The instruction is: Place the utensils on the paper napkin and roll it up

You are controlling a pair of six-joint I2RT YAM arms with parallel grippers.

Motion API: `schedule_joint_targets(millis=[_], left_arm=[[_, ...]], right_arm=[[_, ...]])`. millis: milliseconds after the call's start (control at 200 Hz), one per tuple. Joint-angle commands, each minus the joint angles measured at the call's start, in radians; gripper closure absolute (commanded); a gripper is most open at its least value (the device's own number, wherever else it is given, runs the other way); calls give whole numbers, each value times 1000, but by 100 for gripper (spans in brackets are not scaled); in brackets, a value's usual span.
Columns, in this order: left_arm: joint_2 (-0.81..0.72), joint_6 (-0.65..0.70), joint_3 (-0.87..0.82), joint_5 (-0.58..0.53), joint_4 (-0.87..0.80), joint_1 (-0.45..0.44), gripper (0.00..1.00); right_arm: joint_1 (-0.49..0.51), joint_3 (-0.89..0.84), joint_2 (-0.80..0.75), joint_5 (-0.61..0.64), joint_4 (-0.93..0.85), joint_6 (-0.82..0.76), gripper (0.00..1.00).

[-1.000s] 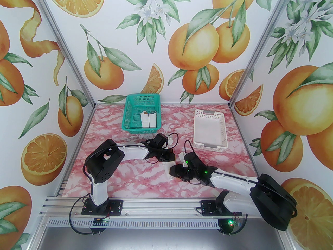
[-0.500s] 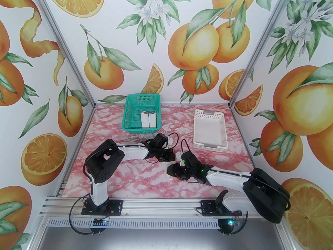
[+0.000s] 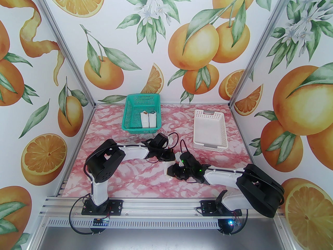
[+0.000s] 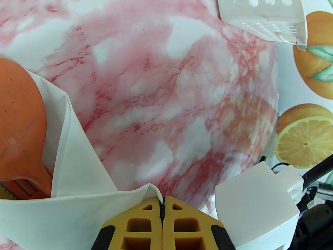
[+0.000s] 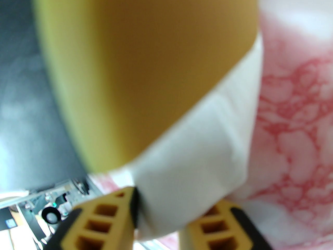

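The paper napkin [image 3: 166,168] is a small white bundle at mid-table, with both grippers meeting on it. In the left wrist view my left gripper [image 4: 161,204] is shut on a folded corner of the napkin [image 4: 65,212]. The orange spoon [image 4: 20,124] lies wrapped in that fold, with orange fork tines [image 4: 28,186] beside it. In the top view the left gripper [image 3: 167,163] sits just behind the right gripper [image 3: 171,172]. My right gripper [image 5: 174,204] has its jaws on either side of the rolled napkin [image 5: 197,144], touching it. A blurred ochre shape [image 5: 143,74] looms above the roll.
A teal basket [image 3: 141,113] at the back left holds two white wrapped bundles [image 3: 148,119]. A white perforated basket [image 3: 209,131] stands at the back right; its corner [image 4: 260,9] shows in the left wrist view. Pink marble tabletop [image 3: 130,170] lies around the arms.
The right arm has slid left toward the napkin and its jaws have narrowed around the roll. The left arm has stayed put, shut on the napkin.
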Motion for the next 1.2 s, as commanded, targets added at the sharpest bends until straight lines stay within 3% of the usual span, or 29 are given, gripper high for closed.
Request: schedule_joint_targets(millis=[0,255,590,981,1196], left_arm=[[10,-1,57,32,28,-11,96],[22,-12,81,42,44,-14,96],[27,-19,101,44,65,-14,96],[-111,90,116,-3,-61,18,76],[-255,133,53,-46,-143,85,69]], right_arm=[[12,-8,20,-19,0,-12,70],[10,-12,25,-29,3,-17,73],[11,-18,30,-30,-8,-19,86],[10,-41,42,-19,-24,-19,99],[10,-52,56,-12,-29,-10,100]])
